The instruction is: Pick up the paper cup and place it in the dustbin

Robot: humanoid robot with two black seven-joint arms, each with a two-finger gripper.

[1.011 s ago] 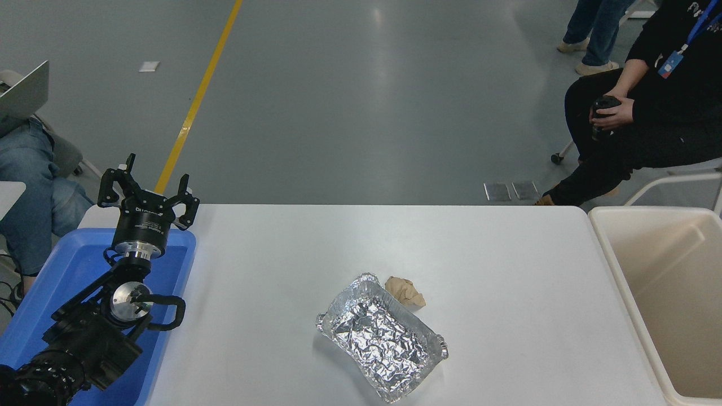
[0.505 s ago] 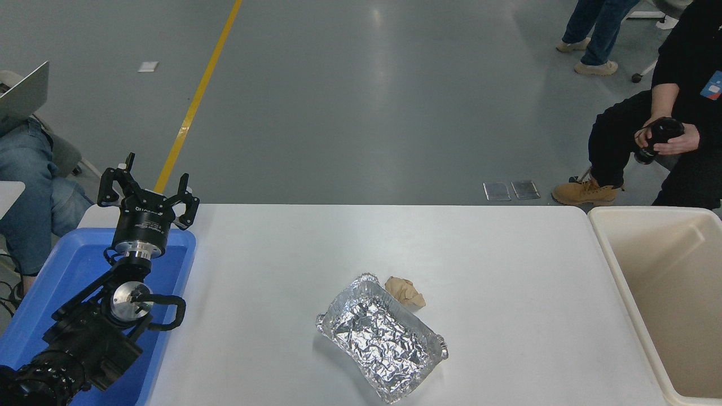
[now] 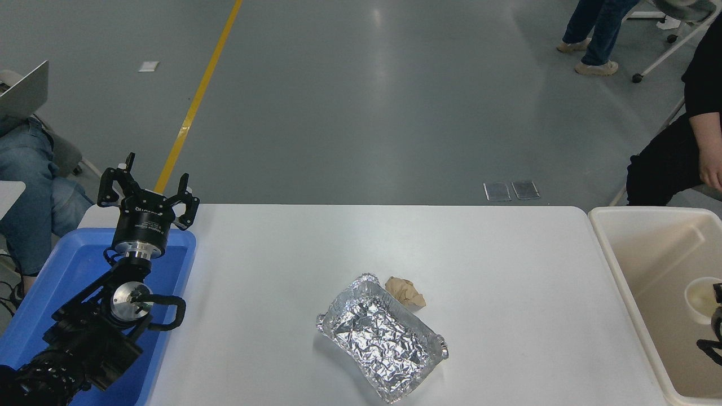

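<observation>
Right gripper (image 3: 716, 318) now peeking in at the far right edge, only a few black bits showing, so cannot tell if clenched or let go. New too: cup (image 3: 699, 294), down inside the bin (image 3: 643, 254), right beside those black bits. Not there half a second ago, with the bin looking bare then. Cannot tell if held or already dropped. Looks like the job is nearly done: cup in the bin, only letting go and pulling back left, if not done yet.

Left gripper (image 3: 148, 192) parked at the left over a blue bin (image 3: 84, 254), fingers spread wide, holding nothing.

On the white table (image 3: 507, 254): a shiny foil tray (image 3: 383, 338) near the middle, a tan paper ball (image 3: 405, 291) just beside its far corner. Both left alone.

Beyond the table: grey floor, a yellow line (image 3: 197, 101), a person in black (image 3: 677, 158) at the far right, moved further right than before, and someone in jeans (image 3: 28, 186) sitting at the left.
</observation>
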